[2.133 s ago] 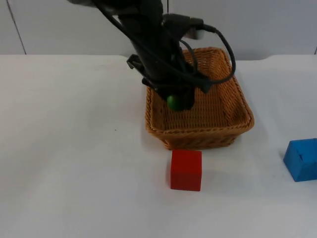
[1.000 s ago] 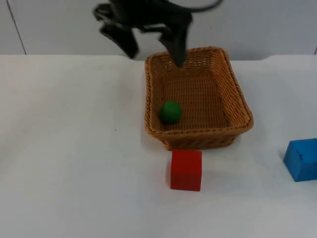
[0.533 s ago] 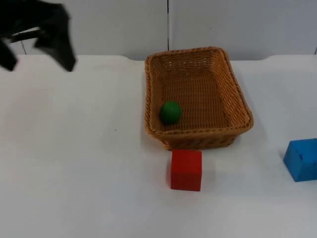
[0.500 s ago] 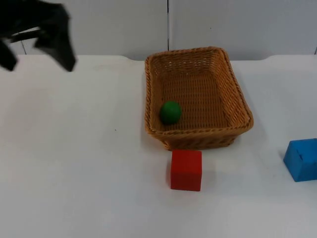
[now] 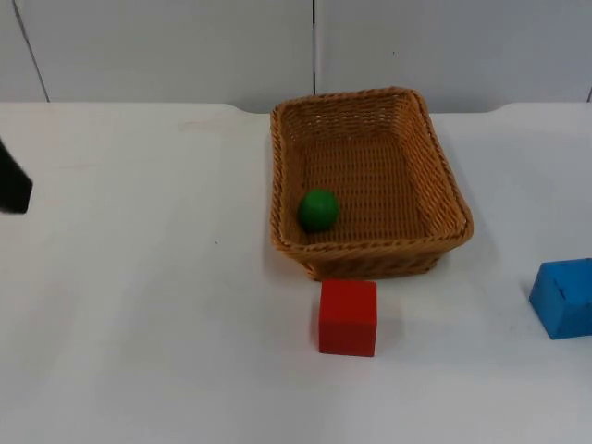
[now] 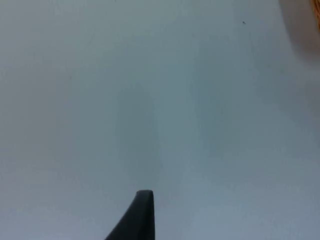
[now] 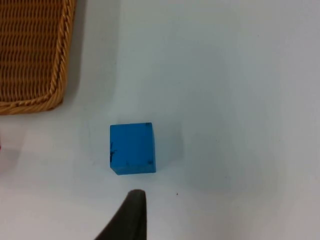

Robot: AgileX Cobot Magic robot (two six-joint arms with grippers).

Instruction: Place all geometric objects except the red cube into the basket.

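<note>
White table (image 5: pixel 139 324): green ball (image 5: pixel 318 209) in basket (image 5: pixel 370 259), blue cube (image 7: pixel 132 148) below right claw, spread untellable.

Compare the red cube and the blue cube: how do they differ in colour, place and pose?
The red cube is red; the blue cube is blue. The red cube stands just in front of the basket, close to its near wall; the blue cube sits far off to the basket's right, at the picture's edge. The red cube sits nearly square to the top view; the blue cube is slightly turned. Both rest on the white table, outside the basket.
</note>
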